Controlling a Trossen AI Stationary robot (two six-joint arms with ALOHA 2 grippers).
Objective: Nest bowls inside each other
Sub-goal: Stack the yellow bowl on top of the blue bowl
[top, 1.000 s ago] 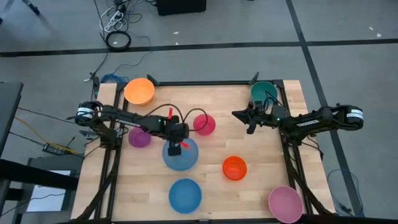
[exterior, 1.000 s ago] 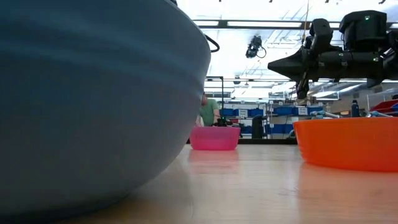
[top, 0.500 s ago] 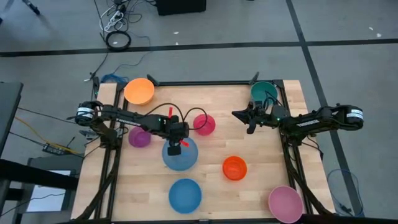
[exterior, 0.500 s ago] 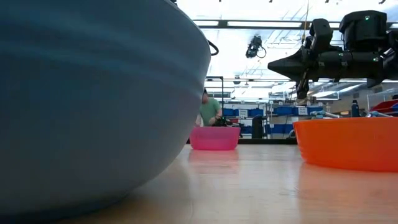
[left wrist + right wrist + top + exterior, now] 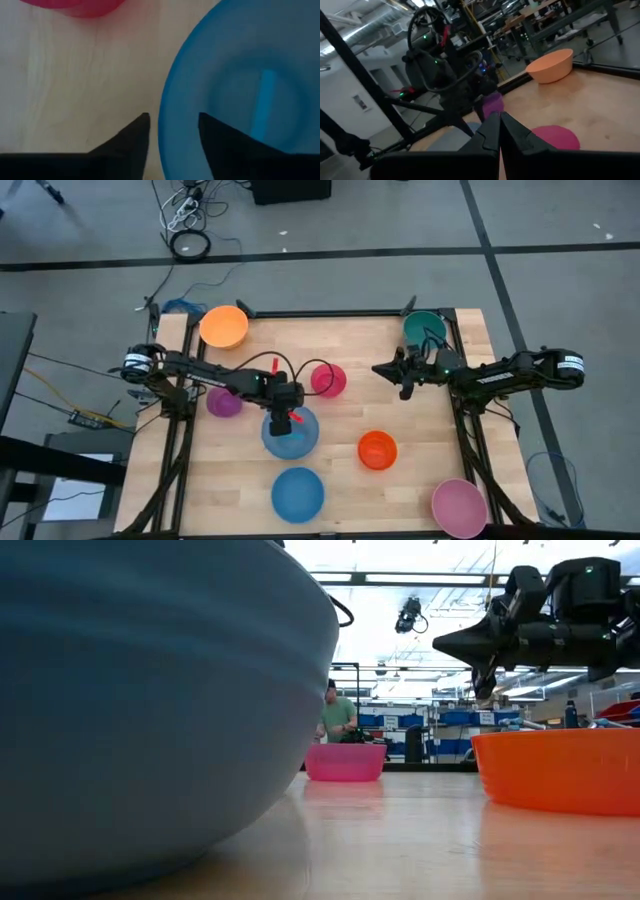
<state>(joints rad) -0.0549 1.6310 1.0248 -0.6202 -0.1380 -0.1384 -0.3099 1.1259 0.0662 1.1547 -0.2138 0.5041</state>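
Note:
Several bowls stand apart on the wooden table (image 5: 440, 420): yellow-orange (image 5: 224, 326), green (image 5: 424, 327), magenta (image 5: 328, 380), purple (image 5: 224, 401), red-orange (image 5: 377, 449), a large blue bowl (image 5: 290, 435), a second blue one (image 5: 298, 493) and pale pink (image 5: 458, 506). My left gripper (image 5: 292, 420) points down over the large blue bowl's far rim (image 5: 164, 115). It is open (image 5: 172, 119), one finger outside the rim and one inside, with a gap on each side. My right gripper (image 5: 380, 366) hangs level and shut above the table, between the green and magenta bowls.
The low view is half filled by the near blue bowl (image 5: 150, 710), with the red-orange bowl (image 5: 560, 770) on its right. A person (image 5: 338, 720) stands in the room beyond. A black frame (image 5: 330, 313) runs along the table's edges. Bare wood lies between the bowls.
My right gripper has turned a little at its wrist without leaving its place. The bowls stand where they were.

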